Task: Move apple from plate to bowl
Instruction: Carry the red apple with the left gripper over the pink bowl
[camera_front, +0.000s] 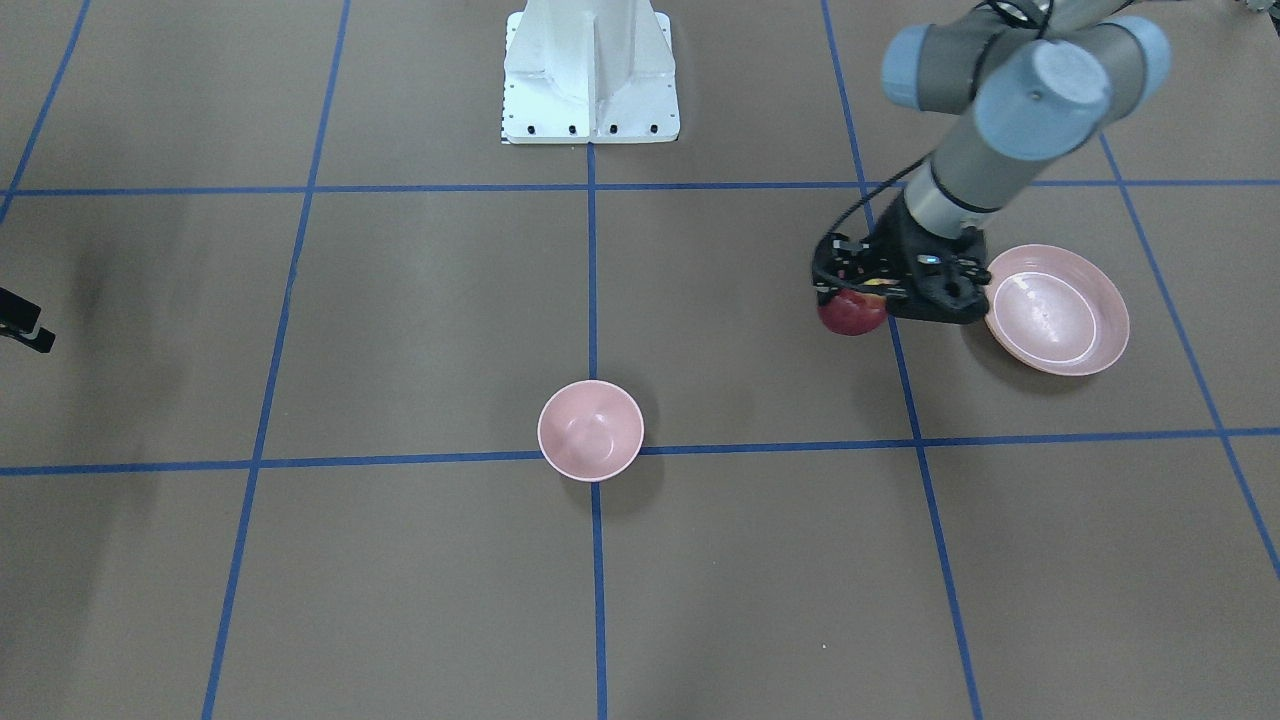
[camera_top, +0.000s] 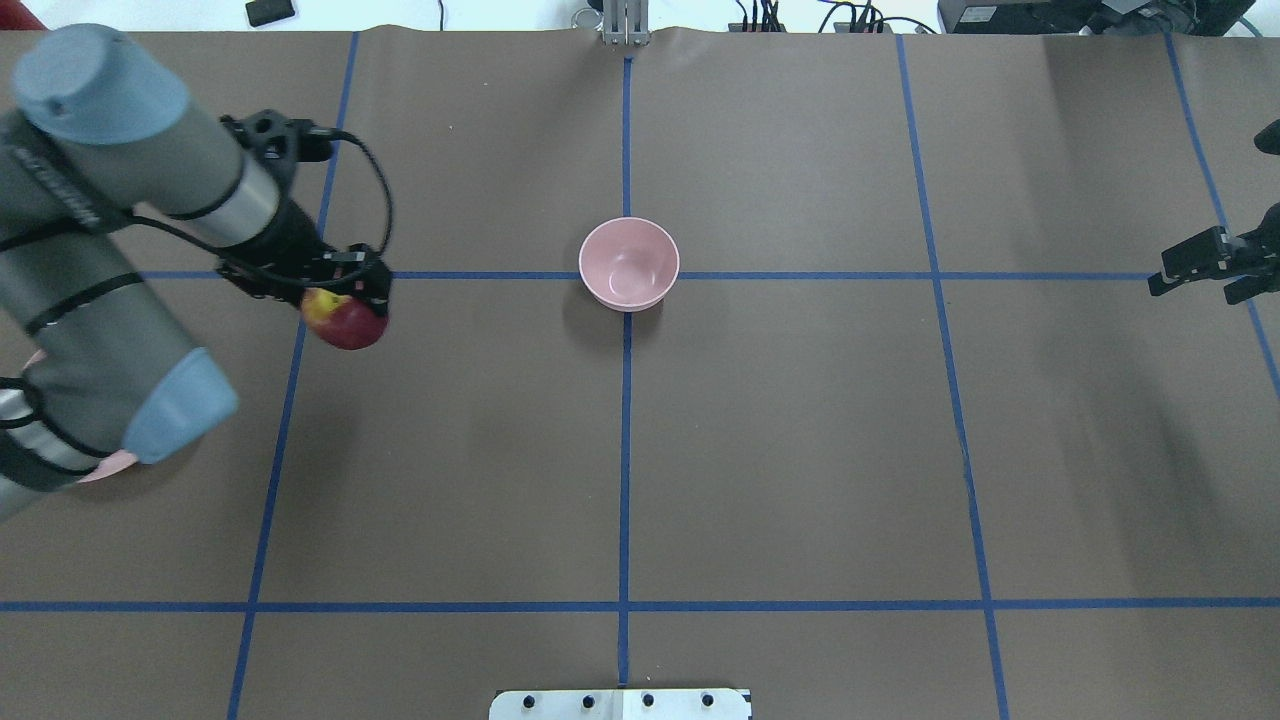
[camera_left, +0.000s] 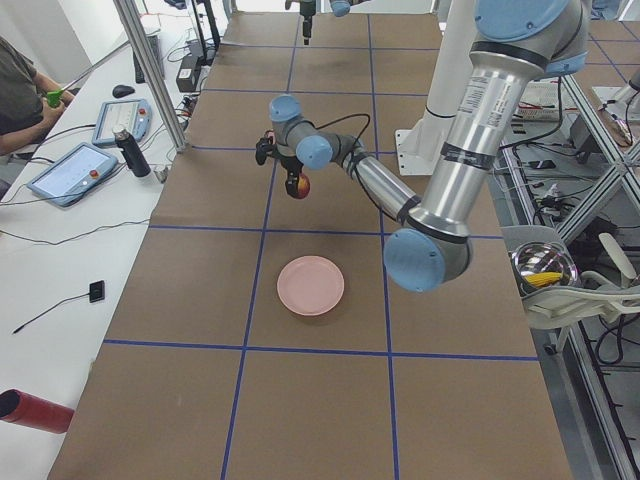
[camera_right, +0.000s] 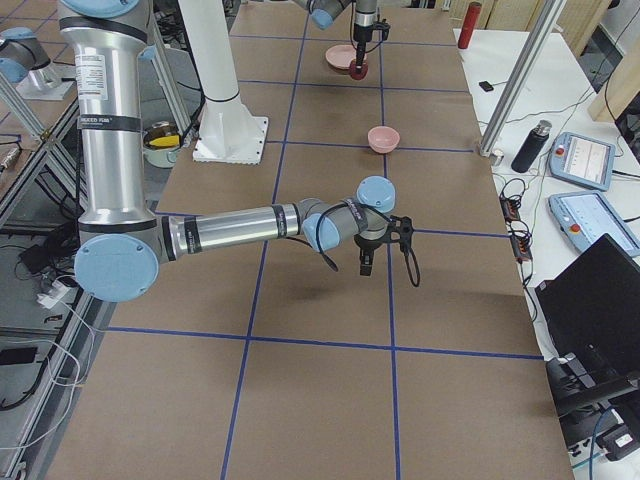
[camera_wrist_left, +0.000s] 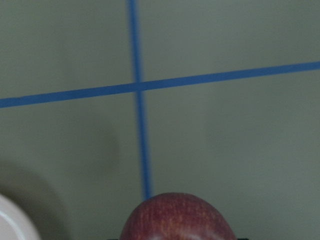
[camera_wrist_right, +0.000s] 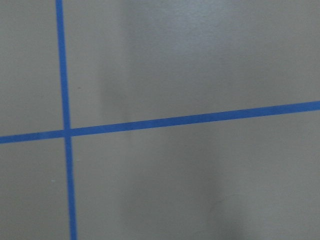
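My left gripper is shut on the dark-red apple, whose yellow patch faces up, and holds it above the table. In the front view the apple hangs just left of the wide pale-pink plate, clear of its rim. The plate is bare there; in the overhead view my left arm hides most of it. The small deep pink bowl stands empty at the table's middle, well to the right of the apple. The left wrist view shows the apple's top and a plate edge. My right gripper hovers open and empty at the far right.
Brown table cover with a grid of blue tape lines. The white robot base stands at the table's near edge. Operators' tablets and a bottle lie on a side table beyond the far edge.
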